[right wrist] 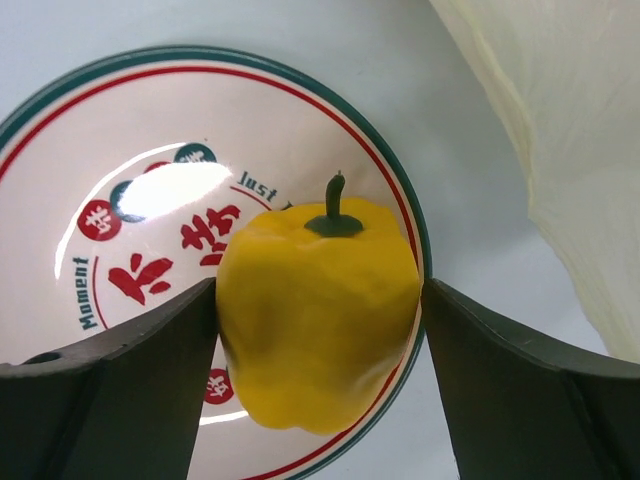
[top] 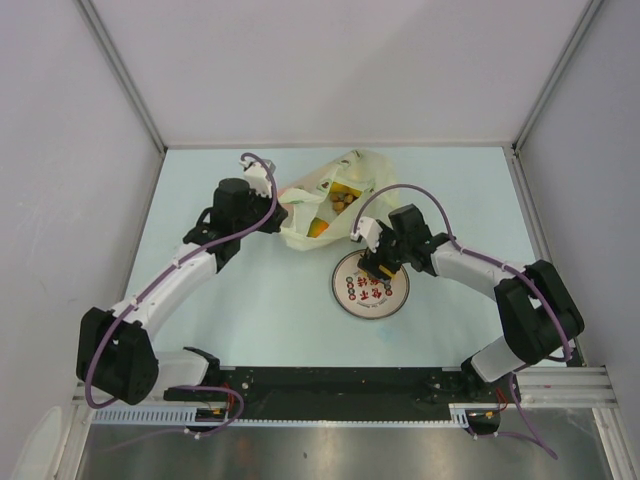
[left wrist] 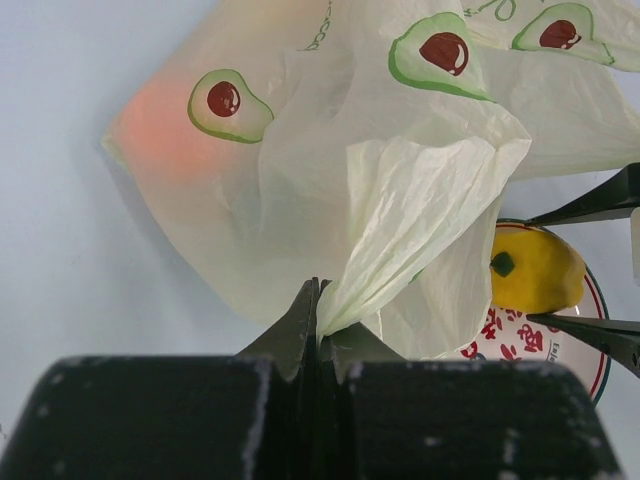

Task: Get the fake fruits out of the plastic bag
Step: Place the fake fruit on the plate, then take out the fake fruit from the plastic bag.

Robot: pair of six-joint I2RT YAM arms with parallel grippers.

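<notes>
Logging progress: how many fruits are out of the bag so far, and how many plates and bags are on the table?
Fruit out of the bag: 1, the yellow fruit
plate: 1
plastic bag: 1
Total: 3
The fruits inside the bag cannot be counted reliably from these views.

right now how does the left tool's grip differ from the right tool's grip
The left tool is fully closed, pinching a thin fold of the plastic bag; the right tool is spread open around the yellow fruit. The left tool grips soft crinkled film, the right tool nothing. Only the left tool holds something.
</notes>
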